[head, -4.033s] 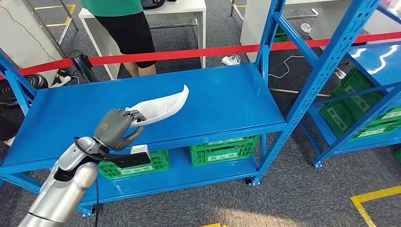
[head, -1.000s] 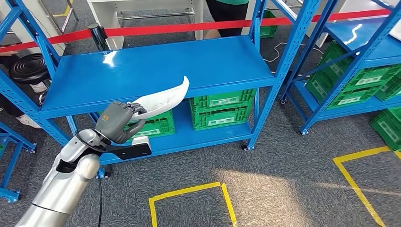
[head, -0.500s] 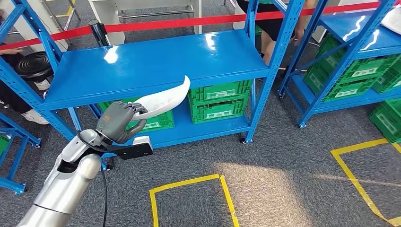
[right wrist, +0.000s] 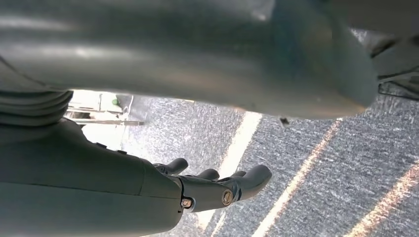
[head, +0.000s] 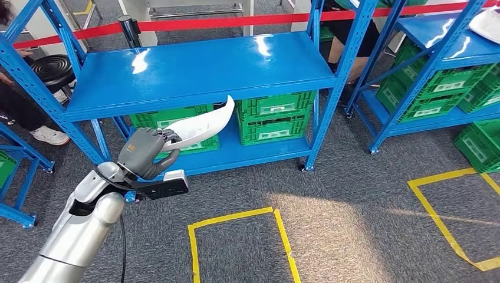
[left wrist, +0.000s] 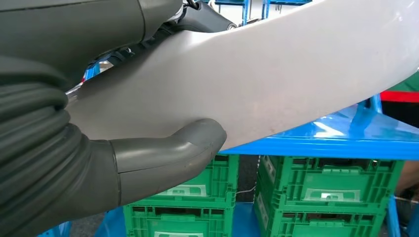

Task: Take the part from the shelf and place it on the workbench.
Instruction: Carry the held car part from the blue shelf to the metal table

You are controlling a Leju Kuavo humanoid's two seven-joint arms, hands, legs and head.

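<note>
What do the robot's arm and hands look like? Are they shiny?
The left arm is shiny silver and rounded, with a black cable hanging beside it. Its left hand is dark grey with a small orange mark, a thick grey thumb and darker fingers. The right hand is grey too, with dark fingers.

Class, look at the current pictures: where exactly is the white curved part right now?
In the head view, left of centre, the white curved part is held by the left hand, in front of the blue shelf and its green crates.

Bright overhead light, glare on shelf (head: pixel 200 65), blurred wrist close-ups
</note>
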